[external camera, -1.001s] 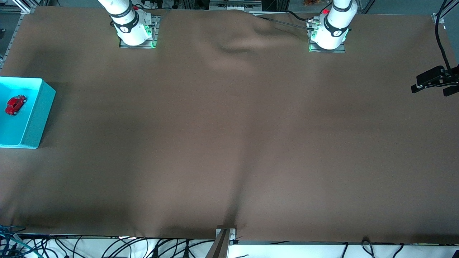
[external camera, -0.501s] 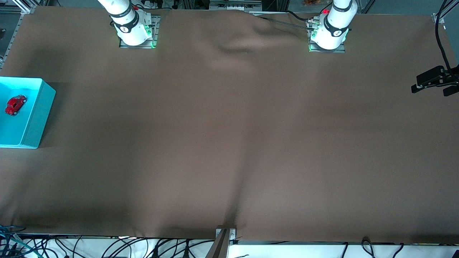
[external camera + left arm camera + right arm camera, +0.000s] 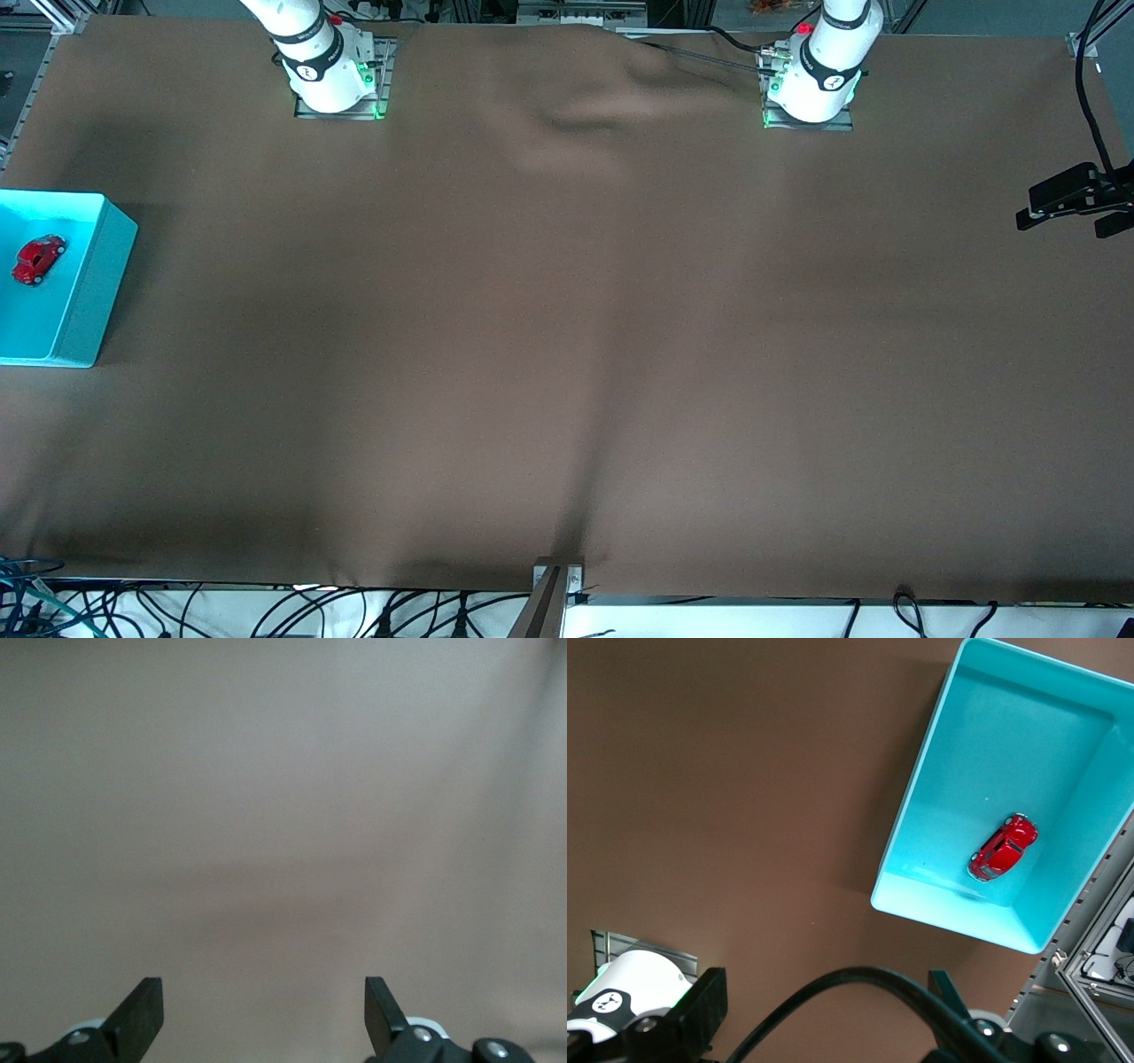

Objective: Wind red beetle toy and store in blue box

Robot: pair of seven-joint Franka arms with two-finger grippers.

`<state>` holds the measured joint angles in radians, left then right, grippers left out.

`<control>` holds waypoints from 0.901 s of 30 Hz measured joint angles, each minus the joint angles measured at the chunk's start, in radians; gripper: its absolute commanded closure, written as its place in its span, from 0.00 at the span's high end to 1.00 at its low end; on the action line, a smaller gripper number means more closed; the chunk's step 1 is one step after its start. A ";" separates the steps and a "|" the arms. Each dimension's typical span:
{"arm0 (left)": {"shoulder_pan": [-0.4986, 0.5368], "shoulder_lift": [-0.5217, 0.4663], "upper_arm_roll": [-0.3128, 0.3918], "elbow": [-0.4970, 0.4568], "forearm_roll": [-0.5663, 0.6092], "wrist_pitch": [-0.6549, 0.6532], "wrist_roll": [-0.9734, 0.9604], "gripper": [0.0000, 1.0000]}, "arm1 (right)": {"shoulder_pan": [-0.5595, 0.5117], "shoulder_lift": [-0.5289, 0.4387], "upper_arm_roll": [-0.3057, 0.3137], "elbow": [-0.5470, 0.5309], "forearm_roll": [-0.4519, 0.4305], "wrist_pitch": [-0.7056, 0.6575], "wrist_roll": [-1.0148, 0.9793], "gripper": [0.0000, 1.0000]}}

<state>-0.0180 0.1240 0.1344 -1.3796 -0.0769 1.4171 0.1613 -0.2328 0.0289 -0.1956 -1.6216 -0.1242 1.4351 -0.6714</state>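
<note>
We see two white arm bases, the right arm [image 3: 319, 62] and the left arm [image 3: 824, 66], each ringed by a black band with a small round mark and bolted to a metal plate lit green at its edge. A red spot shows by each base, and a black cable [image 3: 859, 992] loops across the right wrist view. The left gripper [image 3: 264, 1014] and the right gripper [image 3: 824, 1014] have flat black fingers with silver screws at their roots.

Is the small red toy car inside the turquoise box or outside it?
Inside. The glossy red beetle toy car rests on the floor of the open-topped turquoise plastic box, enclosed by its walls, no claw near it.
</note>
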 measured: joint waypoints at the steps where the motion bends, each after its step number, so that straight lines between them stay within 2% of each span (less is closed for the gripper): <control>1: 0.000 0.000 0.000 0.000 0.000 0.000 0.000 1.00 | 0.012 -0.007 0.000 0.000 0.000 -0.010 0.018 1.00; 14: 0.000 0.000 0.000 0.000 0.000 0.000 0.000 1.00 | 0.200 -0.075 0.010 0.002 -0.004 -0.133 0.302 1.00; 27: 0.000 0.000 0.000 0.000 0.000 0.000 0.000 1.00 | 0.294 -0.083 0.121 0.008 0.027 -0.122 0.590 1.00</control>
<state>-0.0181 0.1240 0.1344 -1.3796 -0.0769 1.4171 0.1614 0.0615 -0.0537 -0.0746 -1.6140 -0.0972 1.3127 -0.0817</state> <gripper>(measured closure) 0.000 0.000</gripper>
